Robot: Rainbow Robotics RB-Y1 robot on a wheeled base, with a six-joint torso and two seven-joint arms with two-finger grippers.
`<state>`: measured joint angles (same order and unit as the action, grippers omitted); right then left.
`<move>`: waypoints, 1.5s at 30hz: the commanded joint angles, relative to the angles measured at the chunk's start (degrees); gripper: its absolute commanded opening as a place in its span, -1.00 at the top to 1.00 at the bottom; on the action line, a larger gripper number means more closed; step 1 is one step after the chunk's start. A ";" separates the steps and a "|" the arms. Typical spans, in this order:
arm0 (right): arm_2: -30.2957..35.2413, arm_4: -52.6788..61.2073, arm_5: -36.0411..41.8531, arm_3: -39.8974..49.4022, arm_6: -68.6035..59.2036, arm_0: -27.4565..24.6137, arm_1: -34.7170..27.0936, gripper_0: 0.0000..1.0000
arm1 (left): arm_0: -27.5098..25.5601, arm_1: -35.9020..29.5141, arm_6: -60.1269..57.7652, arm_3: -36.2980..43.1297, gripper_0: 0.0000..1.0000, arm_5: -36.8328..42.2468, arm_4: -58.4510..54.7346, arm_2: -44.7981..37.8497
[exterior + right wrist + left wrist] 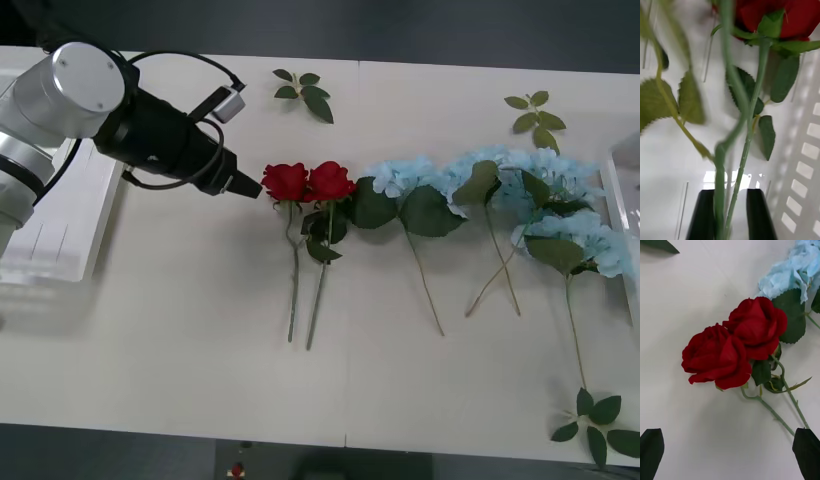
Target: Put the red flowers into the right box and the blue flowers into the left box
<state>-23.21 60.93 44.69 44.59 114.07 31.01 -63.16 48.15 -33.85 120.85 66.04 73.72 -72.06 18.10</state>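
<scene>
Reaching in from the left, the left gripper hovers just beside two red roses lying on the table; its black fingers stand wide apart, holding nothing, with both blooms between them in the wrist view. The roses touch each other, stems pointing toward the robot. Next to them, to the right, the blue flowers lie in a loose row, their leaves overlapping. The left box sits at the table's left edge, partly under the left arm; the right box shows its rim at the right edge. Over that ribbed white tray wall, the right gripper is opening its fingers around two rose stems, a red bloom hanging beyond. Green sprigs lie scattered near the table's corners.
</scene>
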 commanded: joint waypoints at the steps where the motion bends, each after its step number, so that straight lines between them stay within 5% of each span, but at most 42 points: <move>1: 1.24 0.77 -1.98 -1.53 2.47 1.16 -1.00 -0.65 | 2.30 0.80 -2.46 0.58 -1.00 -0.42 0.61 2.47; 12: 1.15 4.38 -1.27 -1.09 4.41 1.07 -2.32 -0.68 | 2.30 6.52 -3.08 -2.84 -1.00 -1.30 6.94 2.56; 23: 1.24 24.59 24.04 10.69 13.28 1.16 -16.03 -0.69 | 2.30 8.62 -4.49 -4.86 -1.00 -9.91 9.40 9.06; 30: -0.61 42.70 33.44 12.62 21.72 0.81 -21.30 -0.71 | 2.30 8.62 -5.72 -5.92 -1.00 -11.41 10.01 11.96; 39: -13.44 71.09 30.98 23.52 25.15 0.63 -27.54 -0.83 | 2.38 8.71 -7.74 -7.77 -1.00 -18.97 9.31 18.64; 45: -18.89 73.72 22.46 33.98 23.92 0.63 -31.06 -0.85 | 2.30 9.06 -8.00 -8.56 -1.00 -19.84 10.01 19.61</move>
<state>-42.37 133.84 69.60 74.87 138.62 31.03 -90.84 49.20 -24.62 115.45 58.00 54.67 -62.54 37.55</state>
